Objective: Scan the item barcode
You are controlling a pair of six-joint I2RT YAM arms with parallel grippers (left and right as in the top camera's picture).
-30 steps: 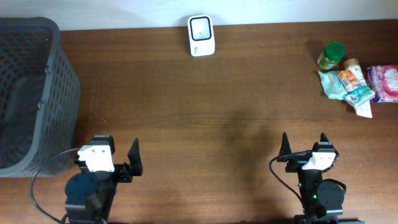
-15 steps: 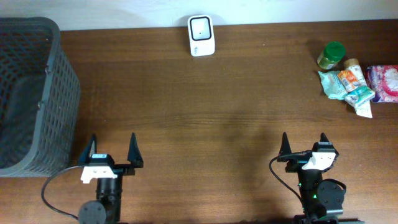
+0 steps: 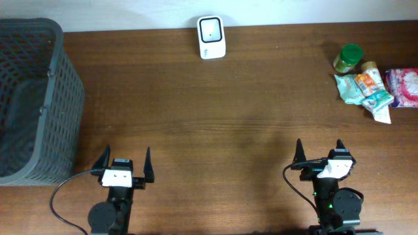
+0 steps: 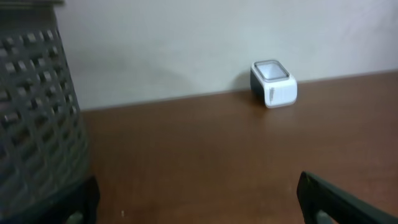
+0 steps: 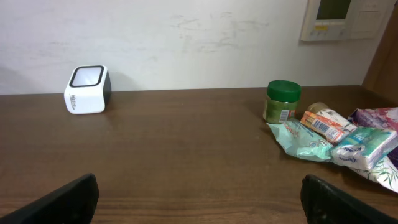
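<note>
A white barcode scanner (image 3: 211, 37) stands at the far edge of the table, its window facing up; it also shows in the left wrist view (image 4: 273, 83) and the right wrist view (image 5: 87, 89). The items lie in a heap at the far right: a green-lidded jar (image 3: 348, 58) (image 5: 282, 101), several small packets (image 3: 366, 88) (image 5: 329, 134) and a pink bag (image 3: 403, 87). My left gripper (image 3: 127, 160) (image 4: 198, 190) hovers near the front edge, open and empty. My right gripper (image 3: 319, 153) (image 5: 199, 190) is open and empty too, well short of the heap.
A tall dark grey mesh basket (image 3: 29, 98) (image 4: 31, 124) fills the left end of the table, close to the left arm. A pale wall runs behind the table's far edge. Bare brown tabletop (image 3: 215, 124) lies between the grippers and the scanner.
The left arm has changed its tilt a little and shifted a little right. The right arm has not moved.
</note>
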